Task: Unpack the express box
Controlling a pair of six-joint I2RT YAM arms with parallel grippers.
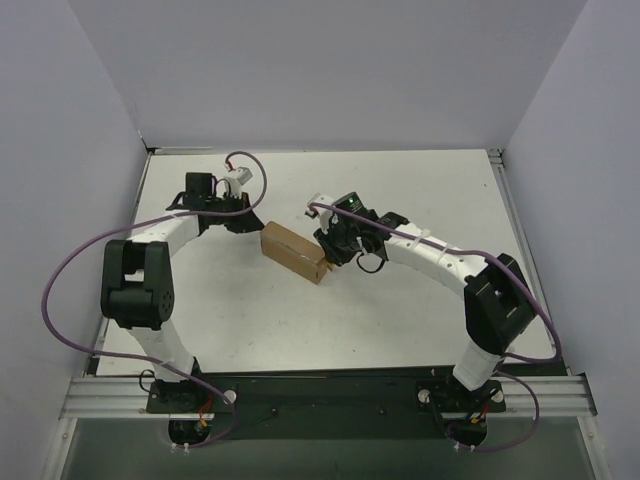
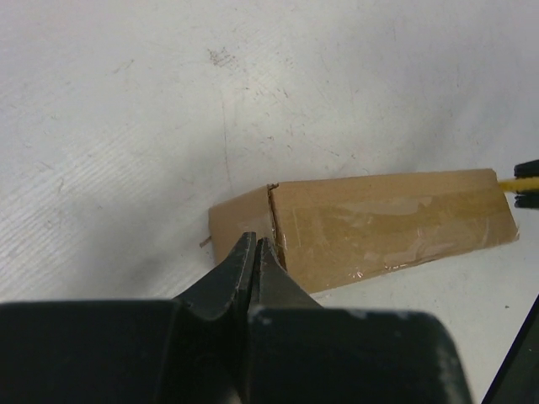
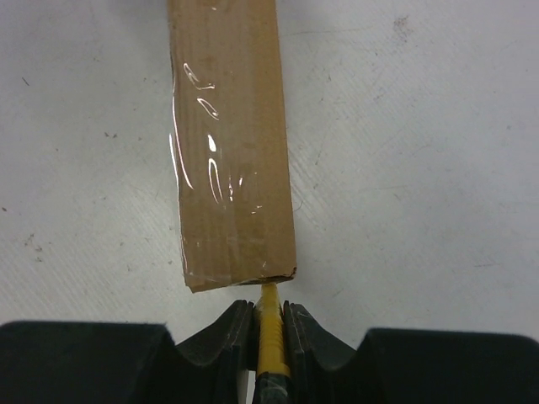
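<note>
From above, the express box (image 1: 295,252) lies slantwise on the tabletop (image 1: 400,190), between the left jaws and the right jaws. Through the left wrist, the left jaws are pressed together on nothing, tips just before the box's end, perhaps touching it. Through the right wrist, the right jaws pinch a yellow utility knife (image 3: 271,341), its tip at the box's end straight ahead of them.

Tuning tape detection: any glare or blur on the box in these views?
Right wrist: bright glare streaks on the tape over the express box, otherwise sharp. Left wrist: only a soft sheen there, no blown highlights. Top external: even light, no glare, faint shadows.
</note>
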